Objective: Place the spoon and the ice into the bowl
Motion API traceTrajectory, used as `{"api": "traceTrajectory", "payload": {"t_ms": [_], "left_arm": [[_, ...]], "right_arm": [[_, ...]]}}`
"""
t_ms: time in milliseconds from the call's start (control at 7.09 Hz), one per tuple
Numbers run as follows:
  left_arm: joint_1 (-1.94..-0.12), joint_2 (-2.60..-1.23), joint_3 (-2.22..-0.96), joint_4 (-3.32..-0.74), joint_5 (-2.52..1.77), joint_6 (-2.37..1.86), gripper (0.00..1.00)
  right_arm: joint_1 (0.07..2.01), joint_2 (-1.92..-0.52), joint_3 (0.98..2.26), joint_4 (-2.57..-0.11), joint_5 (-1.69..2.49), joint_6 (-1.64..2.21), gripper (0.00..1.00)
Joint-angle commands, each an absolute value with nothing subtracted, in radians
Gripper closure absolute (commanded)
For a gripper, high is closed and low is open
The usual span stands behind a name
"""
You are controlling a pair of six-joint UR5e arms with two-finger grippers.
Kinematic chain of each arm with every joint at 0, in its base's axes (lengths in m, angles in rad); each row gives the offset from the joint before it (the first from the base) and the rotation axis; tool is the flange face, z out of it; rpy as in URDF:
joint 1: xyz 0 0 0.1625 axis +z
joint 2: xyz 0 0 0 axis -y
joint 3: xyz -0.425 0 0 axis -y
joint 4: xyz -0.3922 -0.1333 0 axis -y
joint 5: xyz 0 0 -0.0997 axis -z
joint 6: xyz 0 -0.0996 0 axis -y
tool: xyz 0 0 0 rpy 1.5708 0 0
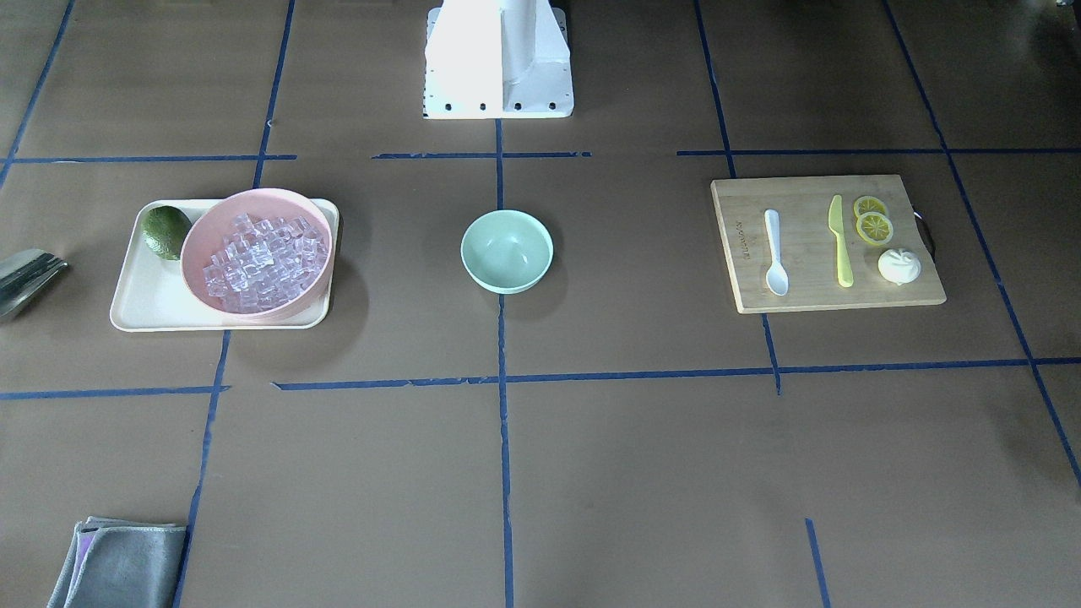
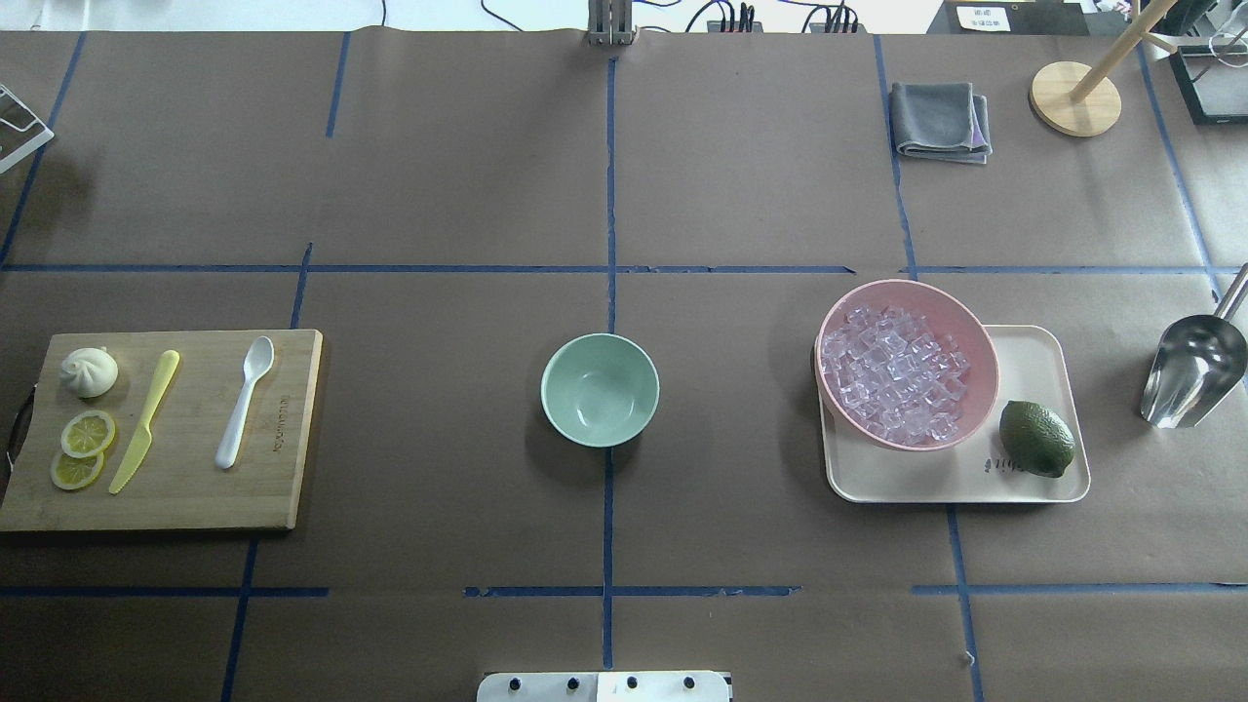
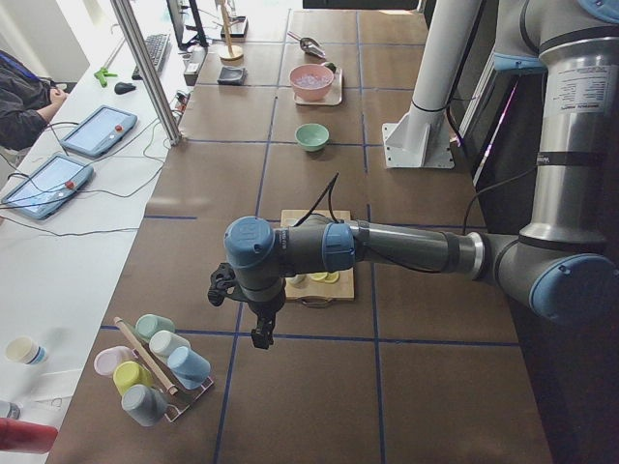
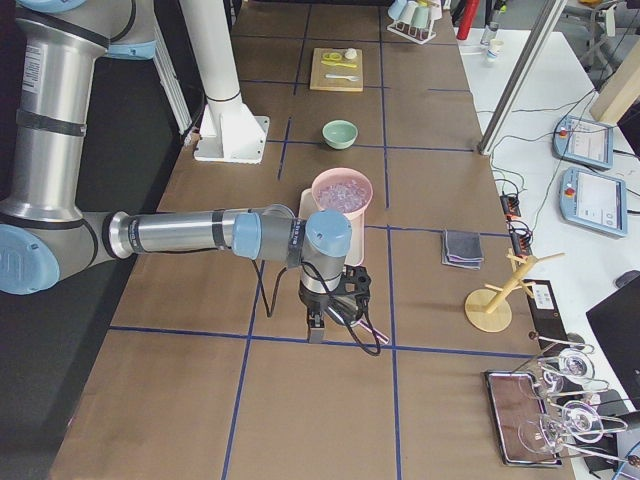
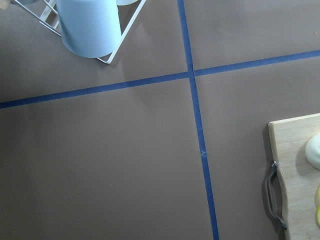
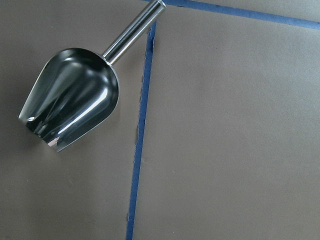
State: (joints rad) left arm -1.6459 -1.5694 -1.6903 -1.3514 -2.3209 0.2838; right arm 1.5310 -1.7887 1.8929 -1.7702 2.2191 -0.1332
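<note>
The white spoon (image 2: pixel 244 402) lies on a wooden cutting board (image 2: pixel 185 487) at the table's left. The empty mint-green bowl (image 2: pixel 600 390) stands at the middle. Clear ice cubes (image 2: pixel 892 373) fill a pink bowl (image 2: pixel 931 291) on a cream tray (image 2: pixel 1033 351) at the right. My left gripper (image 3: pixel 261 333) hangs over the table past the board's outer end, near a cup rack; I cannot tell whether it is open. My right gripper (image 4: pixel 315 325) hangs past the tray's outer side, above a steel scoop (image 6: pixel 70 110); I cannot tell its state either.
A yellow knife (image 2: pixel 146 419), lemon slices (image 2: pixel 83 448) and a bun (image 2: pixel 90 371) share the board. An avocado (image 2: pixel 1036 439) sits on the tray. A grey cloth (image 2: pixel 941 120) and a wooden stand (image 2: pixel 1075 97) are at the far right. The cup rack (image 3: pixel 155 367) stands at the left end.
</note>
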Motion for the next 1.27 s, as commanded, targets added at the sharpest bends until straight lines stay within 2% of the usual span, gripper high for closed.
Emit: {"api": "traceTrajectory", "payload": {"t_ms": [0,1128], "left_arm": [[-1.644,-1.569,-1.695,-1.356,-2.321,0.285,0.0],[-1.542,-1.572,-1.672,-1.63,-2.385,0.207,0.0]], "right_arm": [[1.531,-1.789,1.891,-1.772,2.221,-0.13,0.0],[1.525,-1.766,1.893,-1.772,2.23,-0.13,0.0]]}}
